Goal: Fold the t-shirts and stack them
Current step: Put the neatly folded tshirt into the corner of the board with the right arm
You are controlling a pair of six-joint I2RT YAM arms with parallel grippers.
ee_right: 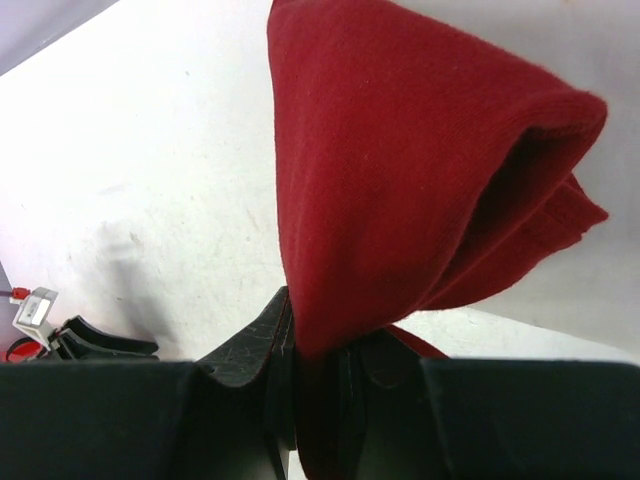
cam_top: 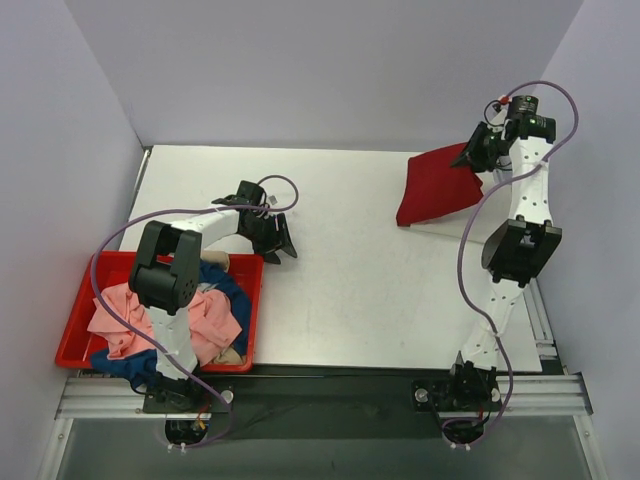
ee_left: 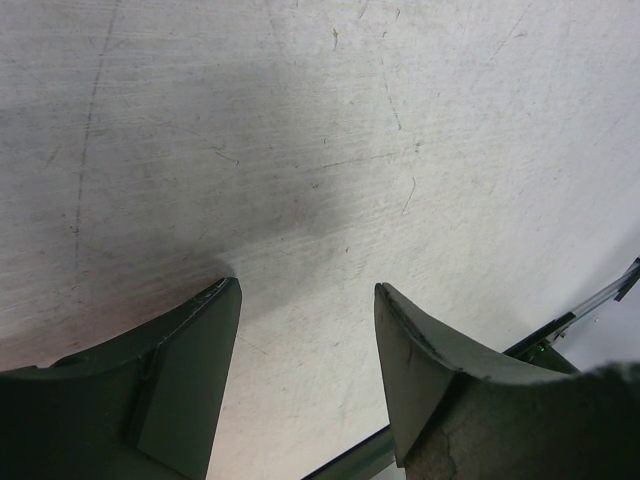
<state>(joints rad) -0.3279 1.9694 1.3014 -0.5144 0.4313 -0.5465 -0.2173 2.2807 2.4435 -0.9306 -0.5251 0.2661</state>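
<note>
The right pincer [ee_right: 315,370] is clamped on one edge of the dark red shirt [cam_top: 435,188], its jaws nearly together with cloth bunched between them. This grip sits well apart from the bin [cam_top: 110,262], across the counter [cam_top: 350,290] and farther back. The shirt looks doubled over, since the wrist view shows layers curling round a dark hollow. The hold on one edge therefore probably serves to drag or lower the folded piece onto a pale folded shirt where the stack has started, far enough from the bin that loose cloth will not spill onto it. That pale shirt lies under the red one, and the gripped side is raised off the counter; whether the opposite edge touches down cannot be told. The left pincer [ee_left: 305,290] hangs wide and empty over bare counter just beside the bin's far right corner, likely so that the next garment is within short reach. In the bin the pink shirt [cam_top: 215,315] lies crumpled on top, with the blue shirt [cam_top: 235,285] around it and a bit of beige shirt [cam_top: 238,353] at the near right corner, all unfolded. The task seems early: one shirt already lies folded and a second is nearly placed on it.
</note>
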